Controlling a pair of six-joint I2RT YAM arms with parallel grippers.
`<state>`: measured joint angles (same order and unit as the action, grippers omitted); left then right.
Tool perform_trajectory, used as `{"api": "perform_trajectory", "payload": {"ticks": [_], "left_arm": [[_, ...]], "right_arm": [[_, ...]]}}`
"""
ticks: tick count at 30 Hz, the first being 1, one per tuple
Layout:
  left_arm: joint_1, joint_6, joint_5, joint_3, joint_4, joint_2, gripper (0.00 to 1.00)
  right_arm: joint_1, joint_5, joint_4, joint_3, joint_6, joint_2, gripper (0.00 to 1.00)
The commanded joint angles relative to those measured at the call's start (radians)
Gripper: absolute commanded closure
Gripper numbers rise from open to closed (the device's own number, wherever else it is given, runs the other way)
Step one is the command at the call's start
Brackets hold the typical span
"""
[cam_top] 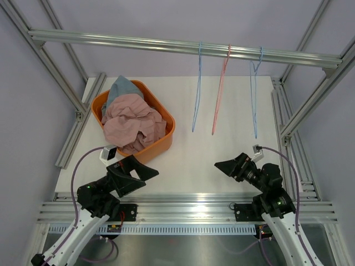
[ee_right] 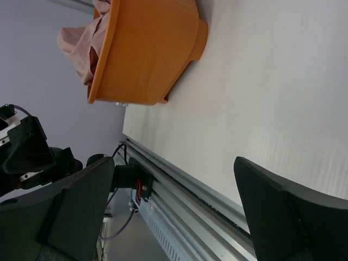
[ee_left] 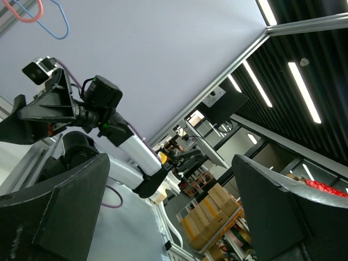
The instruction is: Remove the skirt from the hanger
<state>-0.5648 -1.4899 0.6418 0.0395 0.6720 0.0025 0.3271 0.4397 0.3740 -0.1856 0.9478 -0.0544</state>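
From above, a pink garment [cam_top: 133, 124], whether skirt or not cannot be told, lies crumpled beside a teal cloth [cam_top: 121, 88] in the orange basket [cam_top: 166, 139] at the left of the counter [cam_top: 222, 147]. Three wire hangers [cam_top: 221, 91] hang from the rail [cam_top: 138, 41], well apart from the basket. The left claw [cam_top: 145, 170] and right claw [cam_top: 224, 166] hover near the front edge. The left wrist view shows its fingers [ee_left: 60, 212] spread wide. The right wrist view shows the same, fingers [ee_right: 283, 212] spread, with the basket ahead

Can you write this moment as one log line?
left gripper: open | right gripper: open | hangers: bare | clothes: in orange basket
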Motion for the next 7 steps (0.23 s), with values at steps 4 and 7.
{"api": "perform_trajectory", "payload": {"ticks": [4,7], "left_arm": [[-0.004,0.005,0.005,-0.231,0.014,-0.087,0.01],[-0.006,0.003,0.012,-0.231,0.012,-0.096,0.01]], "right_arm": [[-0.002,0.054,-0.228,0.130,0.106,0.085,0.01],[-0.002,0.056,-0.245,0.163,0.115,0.113,0.00]]}}
